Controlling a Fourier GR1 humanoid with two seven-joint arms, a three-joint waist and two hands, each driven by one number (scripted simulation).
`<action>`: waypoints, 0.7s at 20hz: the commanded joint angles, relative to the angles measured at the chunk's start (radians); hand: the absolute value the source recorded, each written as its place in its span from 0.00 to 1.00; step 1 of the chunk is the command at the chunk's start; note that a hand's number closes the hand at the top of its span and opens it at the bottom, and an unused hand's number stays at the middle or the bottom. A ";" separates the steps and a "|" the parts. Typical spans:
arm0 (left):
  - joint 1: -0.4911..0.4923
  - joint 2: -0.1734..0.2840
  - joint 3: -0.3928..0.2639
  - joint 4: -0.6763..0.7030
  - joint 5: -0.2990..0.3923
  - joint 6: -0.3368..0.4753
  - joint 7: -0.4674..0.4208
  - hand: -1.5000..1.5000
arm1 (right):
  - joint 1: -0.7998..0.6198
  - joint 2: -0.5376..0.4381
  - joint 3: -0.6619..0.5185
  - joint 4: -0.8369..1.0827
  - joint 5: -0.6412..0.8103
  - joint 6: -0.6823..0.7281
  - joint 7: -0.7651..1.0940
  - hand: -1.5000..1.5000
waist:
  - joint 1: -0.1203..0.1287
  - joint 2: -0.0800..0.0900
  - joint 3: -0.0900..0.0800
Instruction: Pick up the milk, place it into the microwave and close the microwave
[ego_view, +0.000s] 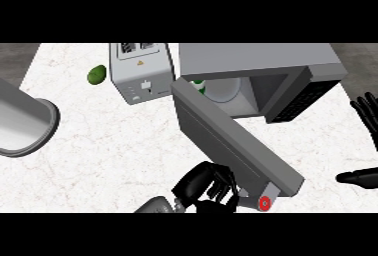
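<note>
Head view of the counter (96, 145). The microwave (258, 62) stands at the far side, its door (232, 145) swung open and reaching diagonally toward the near edge. The door's free end, which carries a small red-and-white round mark (264, 202), lies just beyond the fingertips of the left hand (203, 187).

The left hand's fingers (218, 182) are curled, with their tips at the door's outer face near its lower end. Whether they touch the door or only lie close to it cannot be told, and nothing is seen held in them.

The right hand (365, 117) shows at the right edge. Its fingers are straight and slightly spread, pointing up, and hold nothing. Its thumb (358, 177) lies lower and points left toward the door's end, but stays apart from it.

Inside the cavity, well beyond the left fingers and past the door's hinge end, sits a round plate (225, 91). At its left is a small white-and-green object (198, 85), mostly hidden by the door; this is presumably the milk, though its identity cannot be confirmed.

Left of the microwave, far from both hands, stands a toaster (140, 75). A green fruit (97, 74) lies left of it, and a metal pot (26, 125) lies at the left edge.
</note>
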 joint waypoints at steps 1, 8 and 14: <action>-0.067 -0.005 -0.090 0.053 0.094 0.151 0.018 1.00 | -0.012 -0.043 -0.017 -0.049 -0.045 0.095 -0.050 0.00 | -0.030 0.004 -0.001; -0.166 -0.005 -0.070 0.047 0.216 0.319 -0.007 1.00 | -0.029 -0.044 0.036 -0.148 -0.106 0.122 0.021 0.00 | -0.088 0.013 -0.004; -0.227 -0.005 -0.008 0.025 0.339 0.411 -0.117 1.00 | -0.074 -0.087 0.028 -0.176 -0.184 0.135 0.110 0.00 | -0.119 0.031 -0.007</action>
